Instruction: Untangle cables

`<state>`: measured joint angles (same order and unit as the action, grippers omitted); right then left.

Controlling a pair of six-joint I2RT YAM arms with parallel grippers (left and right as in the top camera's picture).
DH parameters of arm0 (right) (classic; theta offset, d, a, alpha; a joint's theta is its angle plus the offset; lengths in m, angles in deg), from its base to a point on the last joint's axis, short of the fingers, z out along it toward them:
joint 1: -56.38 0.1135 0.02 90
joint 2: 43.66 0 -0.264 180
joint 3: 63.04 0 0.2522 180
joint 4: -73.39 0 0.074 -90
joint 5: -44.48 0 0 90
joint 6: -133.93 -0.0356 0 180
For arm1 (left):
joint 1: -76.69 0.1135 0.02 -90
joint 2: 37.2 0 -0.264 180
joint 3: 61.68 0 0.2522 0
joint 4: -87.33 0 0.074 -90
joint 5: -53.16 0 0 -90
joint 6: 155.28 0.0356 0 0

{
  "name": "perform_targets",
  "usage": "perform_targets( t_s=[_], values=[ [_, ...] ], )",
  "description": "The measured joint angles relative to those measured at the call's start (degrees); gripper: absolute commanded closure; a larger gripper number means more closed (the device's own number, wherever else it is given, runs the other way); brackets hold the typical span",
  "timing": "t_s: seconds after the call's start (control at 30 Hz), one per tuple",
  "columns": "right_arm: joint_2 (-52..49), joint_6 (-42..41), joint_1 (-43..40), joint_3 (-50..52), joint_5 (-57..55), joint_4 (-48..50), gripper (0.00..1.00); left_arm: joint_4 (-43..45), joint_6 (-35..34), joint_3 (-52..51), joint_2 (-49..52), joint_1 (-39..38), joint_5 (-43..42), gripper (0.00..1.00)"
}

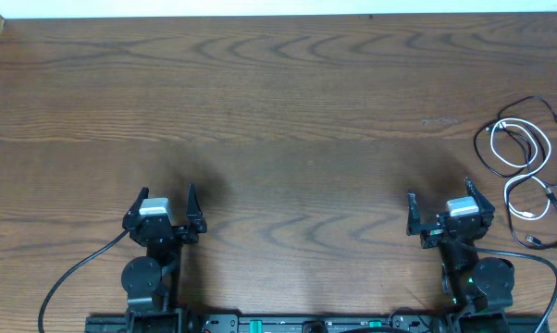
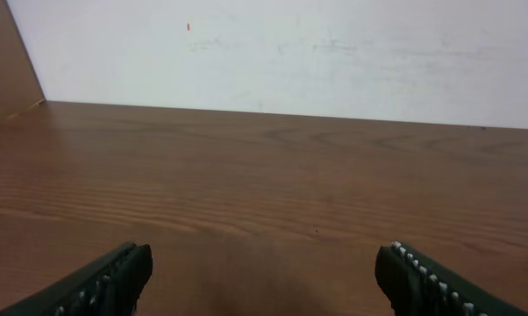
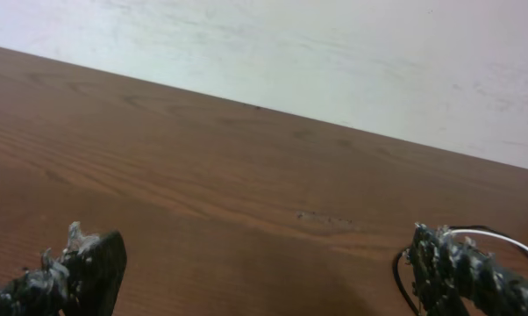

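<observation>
The cables [image 1: 525,174] lie tangled on the wooden table at its far right edge. A white cable [image 1: 514,167] loops through thin black ones [image 1: 488,153]. My right gripper [image 1: 440,196] stands open just left of them, apart from them, with nothing between its fingers. In the right wrist view a white cable [image 3: 496,234] and a black cable [image 3: 397,279] show beside the right finger of my right gripper [image 3: 264,259]. My left gripper [image 1: 166,194] is open near the front left, far from the cables. In the left wrist view my left gripper [image 2: 264,268] shows only bare wood between its fingers.
The brown wooden table [image 1: 288,111] ends at a white wall along the back. A thick black wire [image 1: 70,277] runs from the left gripper, and another [image 1: 542,264] from the right gripper.
</observation>
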<state>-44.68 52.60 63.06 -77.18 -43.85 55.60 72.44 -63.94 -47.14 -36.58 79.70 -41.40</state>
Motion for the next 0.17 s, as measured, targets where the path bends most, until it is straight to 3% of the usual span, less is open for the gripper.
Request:
perform_targets(
  t_s=[0.17],
  values=[
    [0.0, 0.0, 0.0, 0.0, 0.0, 0.0, 0.01, 0.0, 0.0, 0.0, 0.0, 0.0, 0.0, 0.14]
  ],
)
